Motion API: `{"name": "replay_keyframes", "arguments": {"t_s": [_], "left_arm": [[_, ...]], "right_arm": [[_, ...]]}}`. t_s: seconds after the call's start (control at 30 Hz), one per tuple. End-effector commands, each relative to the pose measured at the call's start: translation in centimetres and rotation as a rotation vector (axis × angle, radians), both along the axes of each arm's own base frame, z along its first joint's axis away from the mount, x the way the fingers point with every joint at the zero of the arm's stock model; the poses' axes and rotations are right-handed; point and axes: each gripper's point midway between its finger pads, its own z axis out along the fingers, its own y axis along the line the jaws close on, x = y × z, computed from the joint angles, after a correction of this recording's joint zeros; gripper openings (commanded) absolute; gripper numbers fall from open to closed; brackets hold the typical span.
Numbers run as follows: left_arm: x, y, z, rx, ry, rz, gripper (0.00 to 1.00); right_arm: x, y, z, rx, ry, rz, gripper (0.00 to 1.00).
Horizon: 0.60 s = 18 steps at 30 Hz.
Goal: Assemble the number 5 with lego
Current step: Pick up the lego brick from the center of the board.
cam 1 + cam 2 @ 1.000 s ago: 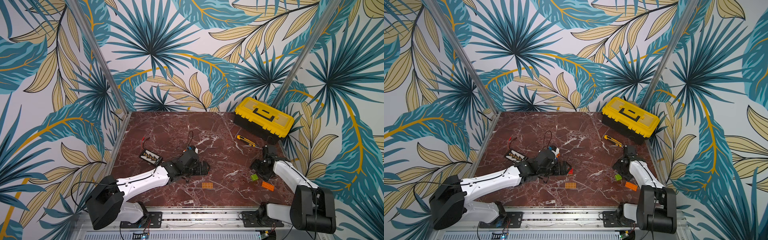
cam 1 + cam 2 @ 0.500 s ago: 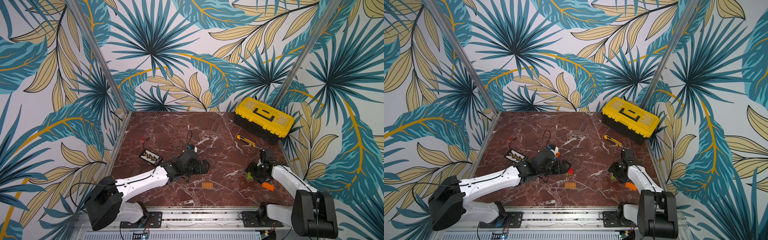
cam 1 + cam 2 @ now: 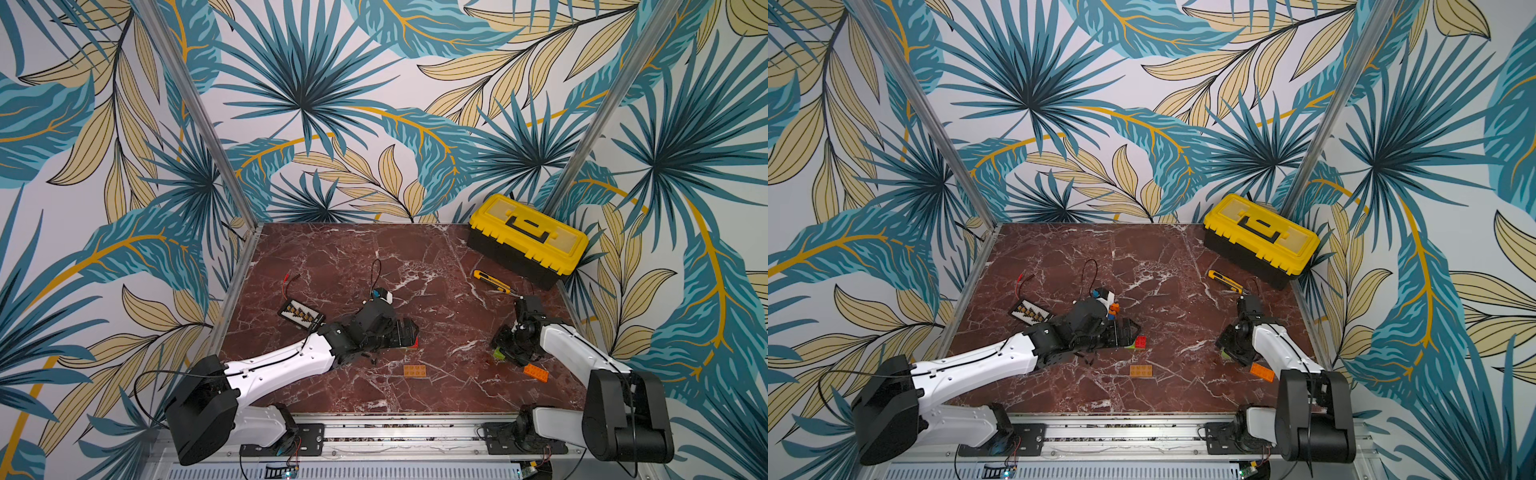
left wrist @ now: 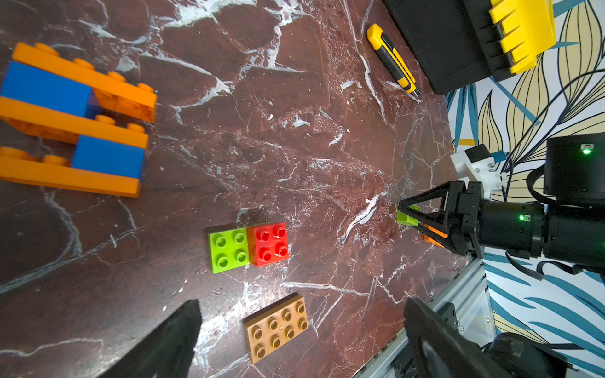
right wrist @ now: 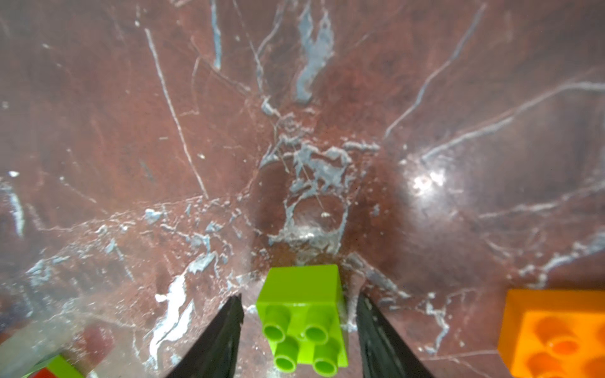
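Lego (image 3: 1141,371) in five lots on the red marble table (image 3: 332,266). All bricks are glossy and studded, each small beside a gripper.

- built piece (image 4: 75,111): three long orange oblongs in tiers, joined by two blue squares at alternate ends. It sits mid-table by the left arm's wrist, mostly hidden in both top views. Cannot tell whether it lies flat or stands.
- lime-green square (image 4: 229,250) and red square (image 4: 267,243): four studs each, studs up, touching edge to edge. They are mid-table, just beside the left gripper.
- tan eight-stud oblong (image 3: 415,371): flat and alone, nearer the front edge.
- second lime-green square (image 5: 301,314): four studs, resting on the table at the right side.
- orange oblong (image 3: 535,372): just beside the second lime-green square, near the right arm.

right gripper (image 5: 299,296): low at the table, one jaw on each side of the second lime-green square. A sliver of marble shows on both sides. Jaws are partly apart and not clamped.

left gripper (image 4: 301,302): jaws spread as wide as they go, nothing held.
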Motion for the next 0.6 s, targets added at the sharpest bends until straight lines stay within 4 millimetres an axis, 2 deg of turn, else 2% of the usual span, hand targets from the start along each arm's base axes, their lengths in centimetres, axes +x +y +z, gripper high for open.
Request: {"name": "replay_keyframes", "arguments": {"t_s": [0.0,0.3,0.57], "left_arm": [[0.0,0.5,-0.4,0.025,-0.007,0.005,1.0],[0.0,0.6,-0.4,0.029,-0.01,0.005,0.99],[0.0,0.5,-0.5,0.03,-0.008,0.002,1.0]], "right_arm": [[-0.8,-0.3,-0.3,-0.078,0.073,0.069,0.55],[-0.9,-1.1,0.7,-0.205,0.112,0.123,0.51],[-1.0,-0.4,0.6,-0.187,0.124,0.151,0.39]]}}
